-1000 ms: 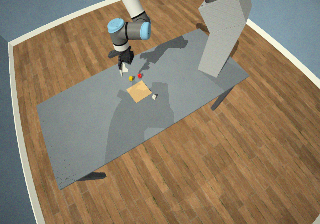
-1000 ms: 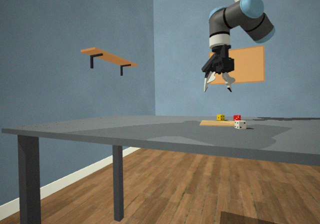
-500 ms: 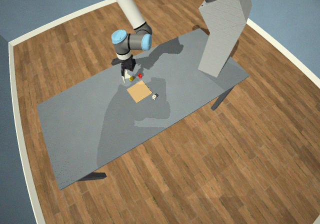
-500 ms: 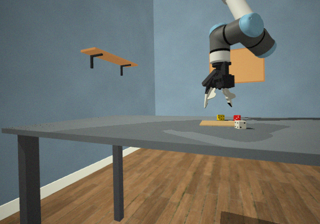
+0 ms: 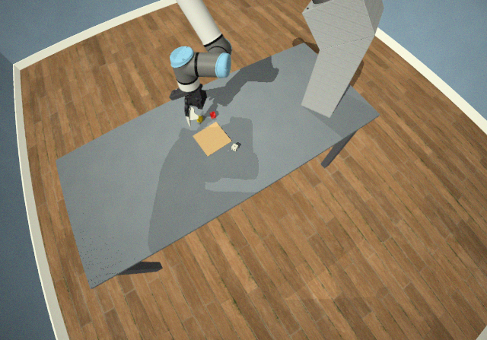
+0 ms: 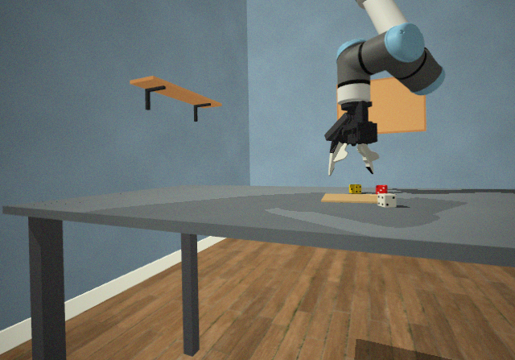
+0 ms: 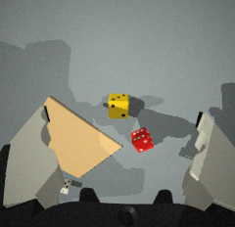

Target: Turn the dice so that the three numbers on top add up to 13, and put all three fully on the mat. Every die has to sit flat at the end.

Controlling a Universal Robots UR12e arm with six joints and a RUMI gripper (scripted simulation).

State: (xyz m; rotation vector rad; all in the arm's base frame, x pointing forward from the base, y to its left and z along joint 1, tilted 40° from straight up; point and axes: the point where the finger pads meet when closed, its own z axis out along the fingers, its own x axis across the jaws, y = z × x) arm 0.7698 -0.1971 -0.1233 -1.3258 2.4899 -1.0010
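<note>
My gripper (image 5: 194, 121) (image 6: 351, 174) (image 7: 122, 110) is open and empty, pointing down above the yellow die. The yellow die (image 5: 200, 119) (image 6: 354, 188) (image 7: 118, 107) lies flat on the table behind the mat. The red die (image 5: 212, 114) (image 6: 381, 189) (image 7: 142, 140) lies on the table beside it, off the mat; a face with six pips shows in the wrist view. The white die (image 5: 234, 147) (image 6: 386, 200) (image 7: 65, 186) lies on the table just off the mat's right corner in the top view. The tan mat (image 5: 212, 138) (image 6: 340, 198) (image 7: 73, 139) bears no die. The top numbers are hard to tell.
The grey table (image 5: 118, 171) (image 6: 166, 210) carries the dice and mat. A tall light grey pedestal (image 5: 338, 61) stands at the table's right part in the top view. A wall shelf (image 6: 179, 93) is far from the arm. Arm shadows fall across the mat area.
</note>
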